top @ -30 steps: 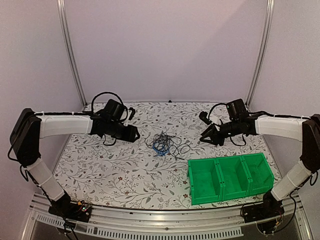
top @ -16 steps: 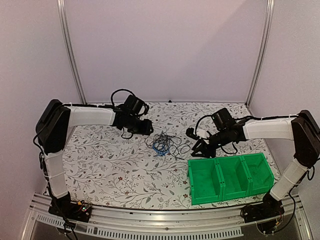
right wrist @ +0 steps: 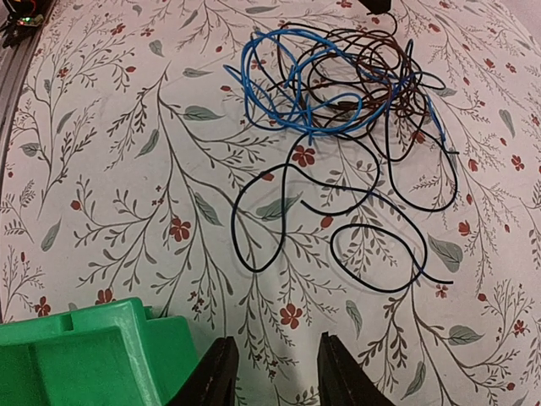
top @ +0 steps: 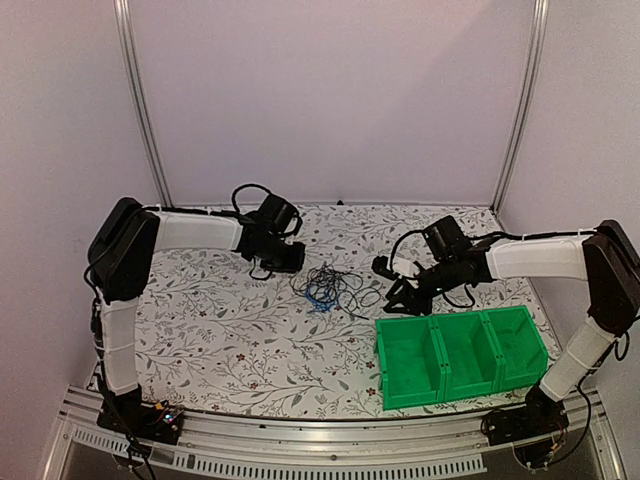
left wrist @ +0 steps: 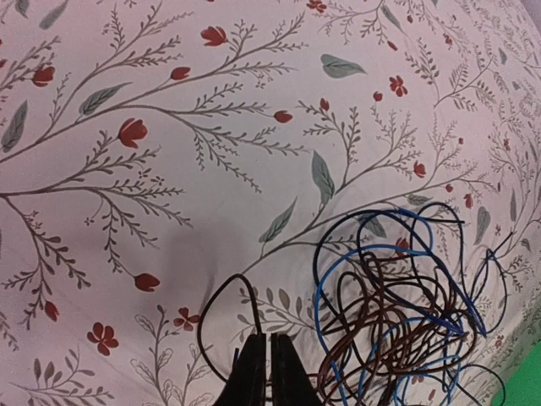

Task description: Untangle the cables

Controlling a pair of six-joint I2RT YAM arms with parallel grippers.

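Note:
The cables (top: 335, 287) lie in one tangle mid-table: thin black and brown wires wound through a bright blue one (right wrist: 279, 76). My left gripper (top: 293, 263) sits at the tangle's far-left edge. Its fingers (left wrist: 262, 359) are shut together, and a loose black loop (left wrist: 221, 292) runs into their tips, so it looks pinched there. On the tangle's right, my right gripper (top: 396, 296) hovers low over the table, open, with only printed cloth between its fingers (right wrist: 275, 376). Loose black loops (right wrist: 372, 245) trail from the tangle towards it.
A green three-compartment bin (top: 460, 352) stands at the front right; its corner (right wrist: 84, 359) is just left of my right fingers. The floral cloth (top: 220, 330) covers the table. Metal posts (top: 140, 100) rise at the back corners.
My left arm has reached right to the tangle's edge and its jaws have shut. My right arm moved left towards the cables, then barely moved over the last half second.

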